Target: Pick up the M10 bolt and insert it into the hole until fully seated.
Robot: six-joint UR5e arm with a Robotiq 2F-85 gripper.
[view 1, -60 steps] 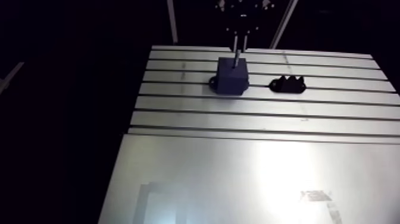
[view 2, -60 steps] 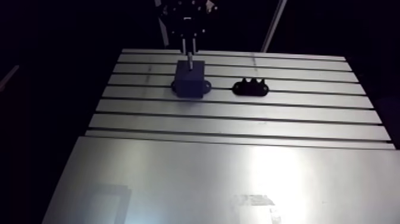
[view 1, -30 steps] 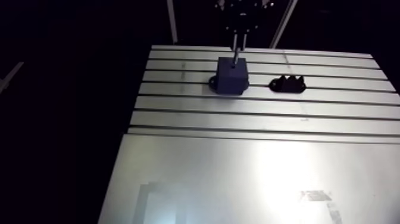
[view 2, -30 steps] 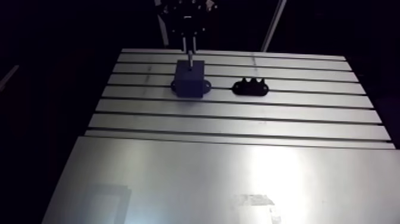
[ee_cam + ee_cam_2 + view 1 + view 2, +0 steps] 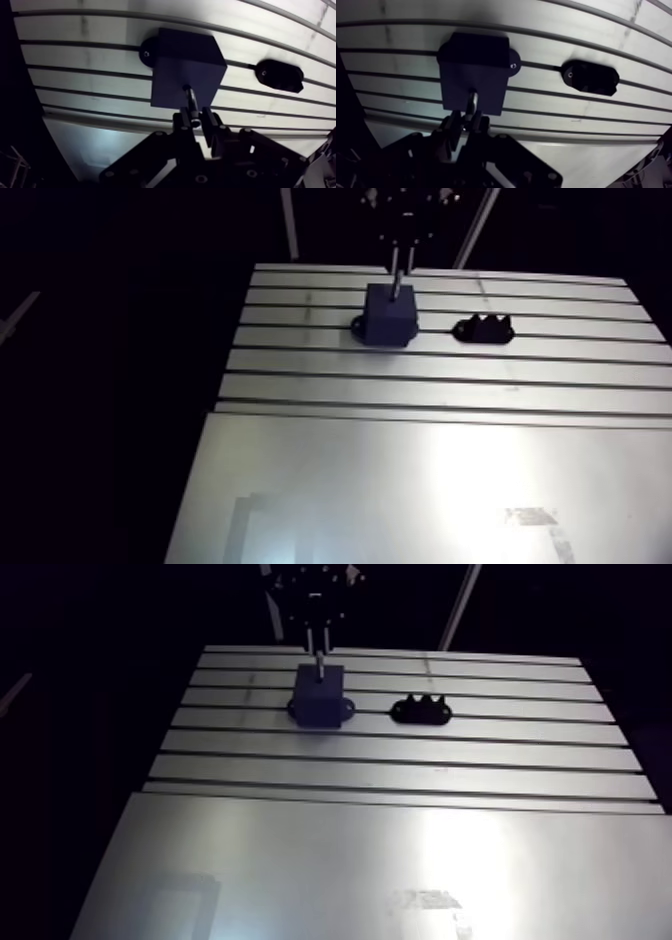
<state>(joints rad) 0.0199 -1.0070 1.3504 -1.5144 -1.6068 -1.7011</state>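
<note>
My two-fingered black gripper (image 5: 195,121) reaches down from the wrist, its fingers drawn close together and clamped on the upper end of a slim, silver-grey metal M10 bolt (image 5: 190,98). The bolt stands upright between the fingertips. Its lower end meets the top face of a dark blue, box-shaped block (image 5: 186,60) directly under the gripper. Most of the shank shows above that face, so the bolt is not fully seated. I cannot make out the hole itself.

The block rests on a slotted aluminium table (image 5: 75,55), with a round mounting ear (image 5: 147,50) sticking out at its base. To the right of the block, and apart from it, a low black holder with a scalloped top edge (image 5: 279,75) lies on the same table.

In the arm view, a smooth, shiny metal sheet (image 5: 400,488) covers the nearer part of the table. The block and holder sit on the slotted part behind it.
</note>
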